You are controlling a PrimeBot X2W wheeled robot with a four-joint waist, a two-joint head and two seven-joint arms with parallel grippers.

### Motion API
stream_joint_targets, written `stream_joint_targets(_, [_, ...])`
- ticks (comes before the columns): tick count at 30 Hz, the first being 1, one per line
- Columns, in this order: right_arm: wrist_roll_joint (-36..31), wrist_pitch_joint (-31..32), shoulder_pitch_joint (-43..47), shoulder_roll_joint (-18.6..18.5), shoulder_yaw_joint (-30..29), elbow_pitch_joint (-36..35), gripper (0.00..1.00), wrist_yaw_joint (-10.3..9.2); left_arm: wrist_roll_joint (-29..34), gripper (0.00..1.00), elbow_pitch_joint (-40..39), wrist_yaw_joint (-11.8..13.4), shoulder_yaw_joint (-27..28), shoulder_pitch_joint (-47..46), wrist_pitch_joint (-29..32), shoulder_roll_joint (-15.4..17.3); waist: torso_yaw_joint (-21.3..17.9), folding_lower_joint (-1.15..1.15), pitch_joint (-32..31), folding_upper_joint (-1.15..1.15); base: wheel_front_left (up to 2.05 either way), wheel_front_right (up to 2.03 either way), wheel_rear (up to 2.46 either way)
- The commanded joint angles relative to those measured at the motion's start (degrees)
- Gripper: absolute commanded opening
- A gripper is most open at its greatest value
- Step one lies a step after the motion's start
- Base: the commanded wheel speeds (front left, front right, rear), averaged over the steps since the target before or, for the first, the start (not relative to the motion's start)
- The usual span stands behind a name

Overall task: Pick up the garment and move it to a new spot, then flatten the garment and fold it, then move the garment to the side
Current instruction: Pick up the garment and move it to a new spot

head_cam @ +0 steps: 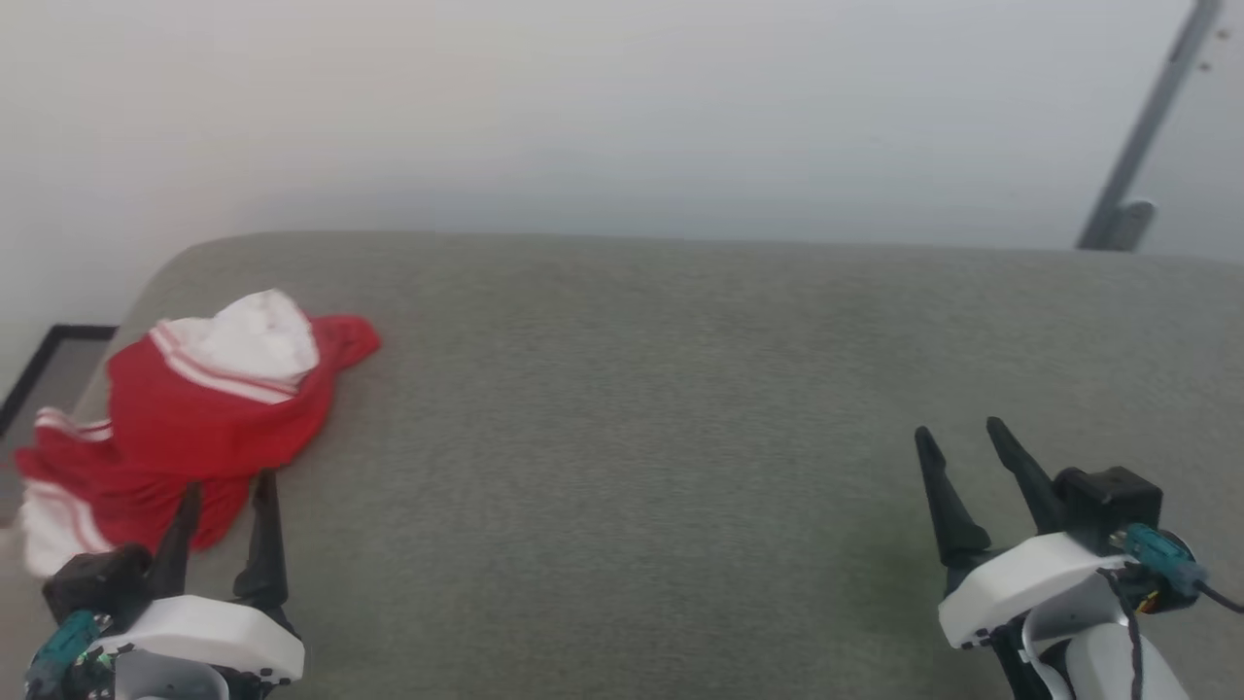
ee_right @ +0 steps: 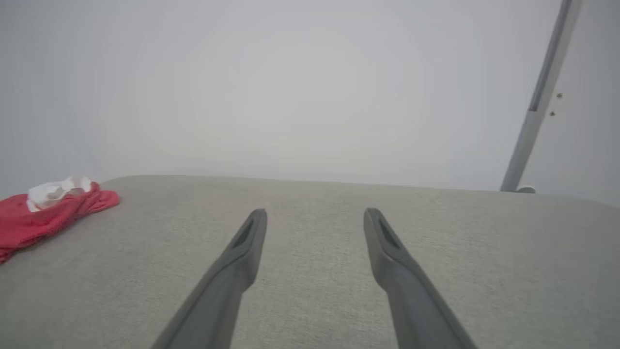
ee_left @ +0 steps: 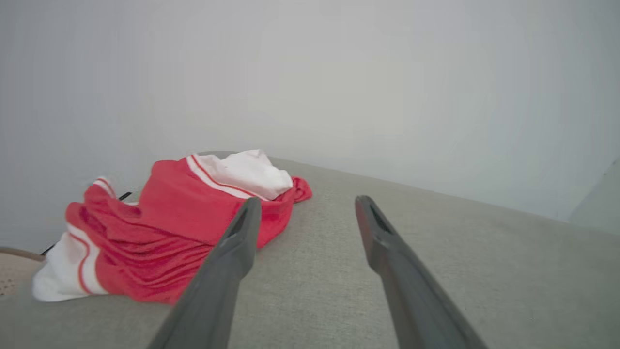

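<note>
- Two grippers move above a grey-green padded surface (head_cam: pixel 680 437), both with their dark fingers spread apart and nothing between them.
- Left gripper (head_cam: pixel 228 483) is at the near left corner of the surface. In the head view its fingertips overlap the near edge of the garment (head_cam: pixel 194 418); whether they touch the cloth I cannot tell.
- From the left wrist view, the garment lies ahead and to the left of the fingers, and the left finger (ee_left: pixel 227 257) crosses in front of its red hem.
- Garment: a red shirt with white sleeves and red-and-white striped trim, bunched in a loose heap at the far left of the surface, close to its rounded corner. One white sleeve sits on top of the heap and another white part spills toward the left edge. No number is visible in the folds.
- Right gripper (head_cam: pixel 957 430) is at the near right, well apart from the garment, with bare padding ahead of it and between its fingers.
- Nothing lies on the surface between the garment and the right gripper.
- Behind the surface stands a plain pale wall (head_cam: pixel 583 117).
- Far right, a grey slanted pole (head_cam: pixel 1137 146) rises beyond the back edge, ending in a small foot.
- Left of the surface, past the garment, a thin black frame (head_cam: pixel 49 360) shows on the floor.
- At the left edge of the left wrist view, a tan curved object (ee_left: pixel 12 271) sits just beside the garment's white sleeve; what it is I cannot tell.
</note>
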Motion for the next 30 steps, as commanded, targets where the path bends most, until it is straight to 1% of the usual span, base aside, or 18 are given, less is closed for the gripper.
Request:
stream_joint_targets(1, [0.45,0.08,-0.73,0.03,0.64,0.05,1.00,0.00,0.10,1.00,-0.42,0.47,0.24,-0.01,0.07,0.23,2.73,0.00,-0.46,0.00,0.00,0.00,0.00])
stream_joint_targets(8, [1.08,0.41,-1.92,0.12,3.67,0.73,1.00,0.00,-0.63,1.00,-1.93,1.84,1.24,1.20,1.05,0.91,8.84,0.00,-0.92,0.00,0.00,0.00,0.00])
stream_joint_targets(12, [1.46,0.25,-2.64,0.11,5.08,1.35,1.00,0.00,-0.95,1.00,-2.92,2.83,1.54,1.50,1.71,0.78,11.53,0.00,-1.04,0.00,0.00,0.00,0.00])
stream_joint_targets(16, [1.65,-0.09,-2.84,-0.09,5.71,1.99,1.00,-0.01,-1.34,1.00,-3.50,3.13,1.41,1.78,2.51,0.86,13.60,0.00,-0.97,0.00,0.00,0.00,0.00])
stream_joint_targets(24, [1.51,-0.36,-2.69,-0.44,4.82,1.73,1.00,-0.01,-2.55,1.00,-3.59,4.06,1.51,0.37,3.31,0.11,15.68,0.00,0.00,0.00,0.00,0.00,0.00])
stream_joint_targets(30, [1.03,0.40,-3.83,-1.08,4.37,0.64,1.00,-0.01,-3.73,1.00,-0.30,3.17,1.57,-4.59,5.18,1.45,14.91,0.00,2.03,0.00,0.00,0.00,0.00])
